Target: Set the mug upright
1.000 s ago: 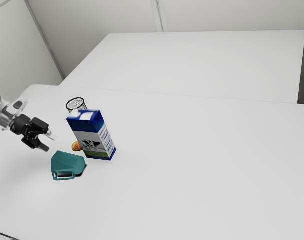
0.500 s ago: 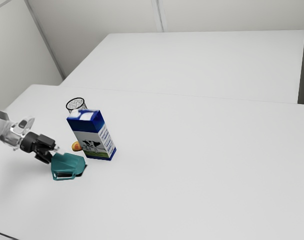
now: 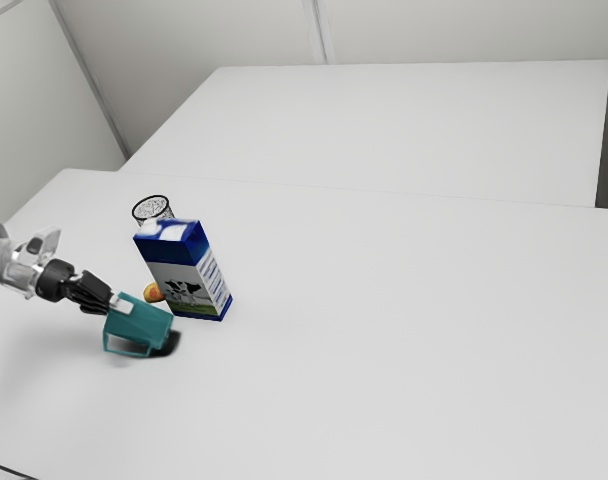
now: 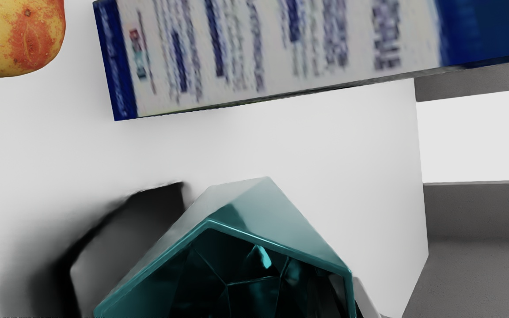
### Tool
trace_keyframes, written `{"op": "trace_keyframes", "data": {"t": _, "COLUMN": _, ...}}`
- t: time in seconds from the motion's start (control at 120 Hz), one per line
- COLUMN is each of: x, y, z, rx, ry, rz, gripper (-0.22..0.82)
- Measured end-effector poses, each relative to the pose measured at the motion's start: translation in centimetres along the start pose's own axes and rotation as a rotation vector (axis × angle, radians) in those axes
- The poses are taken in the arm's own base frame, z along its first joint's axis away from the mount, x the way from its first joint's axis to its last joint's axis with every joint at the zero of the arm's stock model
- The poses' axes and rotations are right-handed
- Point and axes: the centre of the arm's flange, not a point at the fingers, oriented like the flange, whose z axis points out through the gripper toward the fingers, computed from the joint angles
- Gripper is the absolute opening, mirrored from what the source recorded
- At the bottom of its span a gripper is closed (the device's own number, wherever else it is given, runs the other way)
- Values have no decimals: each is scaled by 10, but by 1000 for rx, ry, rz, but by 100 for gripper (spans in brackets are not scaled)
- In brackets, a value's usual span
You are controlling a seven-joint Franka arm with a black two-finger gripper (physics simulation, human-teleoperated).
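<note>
My gripper (image 3: 118,304) reaches in from the exterior view's left, its fingers closed on the wall of the teal mug (image 3: 142,319). The mug is tilted and slightly off the table, with a dark shadow beneath; its handle (image 3: 127,350) points to the near side and its mouth faces the hand. In the wrist view the open mouth of the mug (image 4: 272,247) faces the camera. There the gripper (image 4: 350,293) pinches the rim wall, one finger inside the mug and the other outside; the fingers are partly hidden.
A milk carton (image 3: 189,275) stands just beyond the mug, with a yellow-red fruit (image 3: 153,293) beside its base. Behind the carton is a black mesh cup (image 3: 152,208). The white table (image 3: 384,340) extends toward the exterior view's right.
The gripper has come down to the mug and shut on its wall. The mug has risen a little and tilted, its shadow now separate. Carton, fruit and mesh cup have not moved.
</note>
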Motion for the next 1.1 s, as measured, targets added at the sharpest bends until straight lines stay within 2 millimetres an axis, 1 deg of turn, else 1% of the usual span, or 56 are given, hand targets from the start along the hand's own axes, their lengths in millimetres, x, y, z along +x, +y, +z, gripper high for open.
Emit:
{"op": "trace_keyframes", "data": {"t": 0.042, "x": -1, "y": 6, "z": -2, "rx": -1, "ry": 7, "rz": 14, "gripper": -15}}
{"op": "trace_keyframes", "data": {"t": 0.108, "x": -1, "y": 23, "z": -9, "rx": 7, "ry": 22, "rz": 46, "gripper": -16}}
{"op": "trace_keyframes", "data": {"t": 0.242, "x": 7, "y": 68, "z": -20, "rx": 83, "ry": -10, "rz": 126, "gripper": -15}}
{"op": "trace_keyframes", "data": {"t": 0.358, "x": 14, "y": 104, "z": -24, "rx": 213, "ry": -97, "rz": 174, "gripper": -15}}
{"op": "trace_keyframes", "data": {"t": 0.4, "x": 20, "y": 118, "z": -19, "rx": 268, "ry": -143, "rz": 194, "gripper": -16}}
{"op": "trace_keyframes", "data": {"t": 0.508, "x": 41, "y": 162, "z": 10, "rx": 400, "ry": -254, "rz": 259, "gripper": -16}}
{"op": "trace_keyframes", "data": {"t": 0.567, "x": 48, "y": 178, "z": 21, "rx": 471, "ry": -292, "rz": 269, "gripper": -16}}
{"op": "trace_keyframes", "data": {"t": 0.7, "x": 60, "y": 200, "z": 39, "rx": 610, "ry": -324, "rz": 258, "gripper": -16}}
{"op": "trace_keyframes", "data": {"t": 0.775, "x": 65, "y": 207, "z": 47, "rx": 681, "ry": -329, "rz": 245, "gripper": -16}}
{"op": "trace_keyframes", "data": {"t": 0.825, "x": 69, "y": 211, "z": 56, "rx": 728, "ry": -340, "rz": 240, "gripper": -16}}
{"op": "trace_keyframes", "data": {"t": 0.908, "x": 70, "y": 211, "z": 76, "rx": 780, "ry": -353, "rz": 221, "gripper": -16}}
{"op": "trace_keyframes", "data": {"t": 1.0, "x": 67, "y": 209, "z": 91, "rx": 816, "ry": -350, "rz": 190, "gripper": -16}}
{"op": "trace_keyframes", "data": {"t": 1.1, "x": 56, "y": 206, "z": 102, "rx": 857, "ry": -332, "rz": 160, "gripper": -17}}
